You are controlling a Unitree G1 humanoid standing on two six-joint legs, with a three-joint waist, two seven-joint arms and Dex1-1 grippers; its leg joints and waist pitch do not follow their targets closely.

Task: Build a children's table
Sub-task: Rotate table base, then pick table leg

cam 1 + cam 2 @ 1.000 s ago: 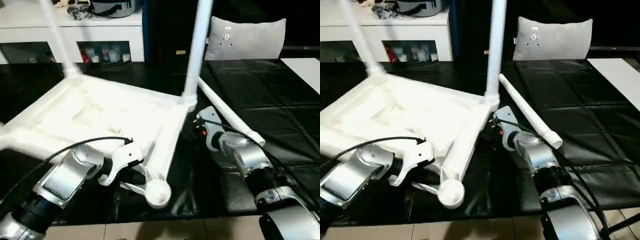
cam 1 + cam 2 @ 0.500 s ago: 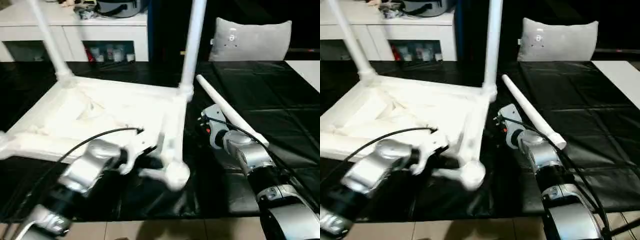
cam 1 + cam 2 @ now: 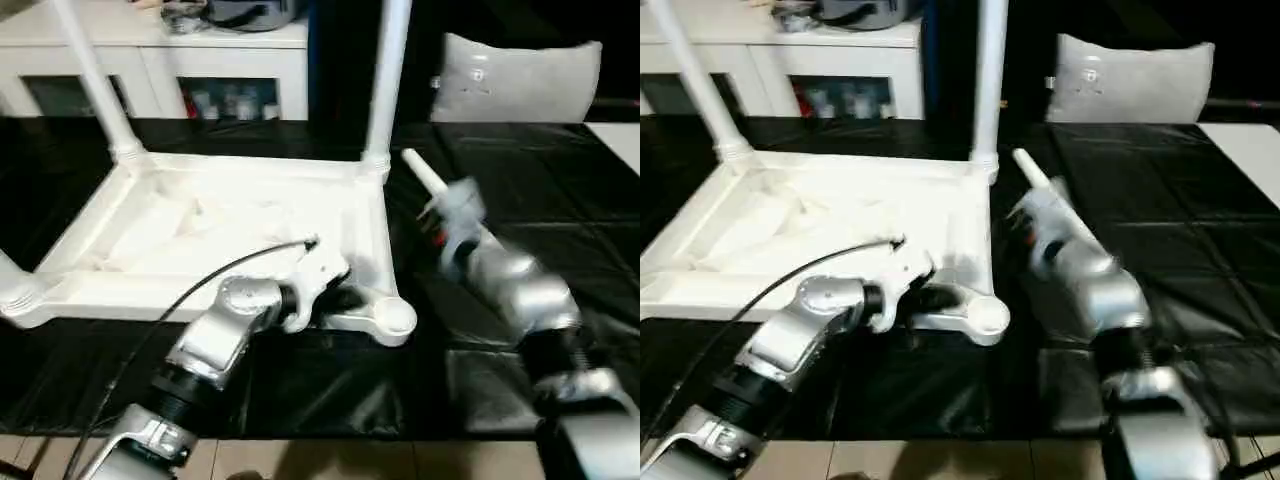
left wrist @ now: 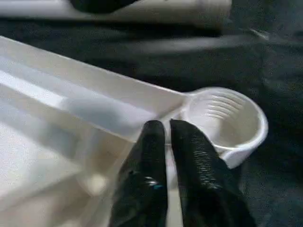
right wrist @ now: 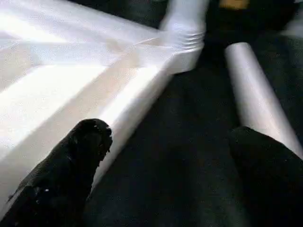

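While the white table top point(image 3: 230, 225) lies upside down on the black-covered bench point(image 3: 560, 180), two legs stand upright in its far corner sockets: one at the far left corner point(image 3: 95, 85) and one at the far right corner point(image 3: 385, 80). A third leg shows at the near left corner point(image 3: 8, 275), reaching out of the picture. The near right corner socket point(image 3: 392, 318) is empty, its round cup open upward. The left end effector point(image 4: 166, 130) sits at the rim of the top just beside that empty socket, its two black fingers point(image 4: 189, 156) pressed close together with a thin edge of the white plastic between them. A loose leg point(image 5: 255, 94) lies flat on the bench just beside the right edge of the top. The right end effector point(image 5: 165, 135) hovers over the dark bench between the top's edge and that loose leg, its fingers spread wide and gripping nothing. A grey cushion point(image 3: 520, 80) and a white cabinet point(image 3: 200, 60) stand behind the bench.
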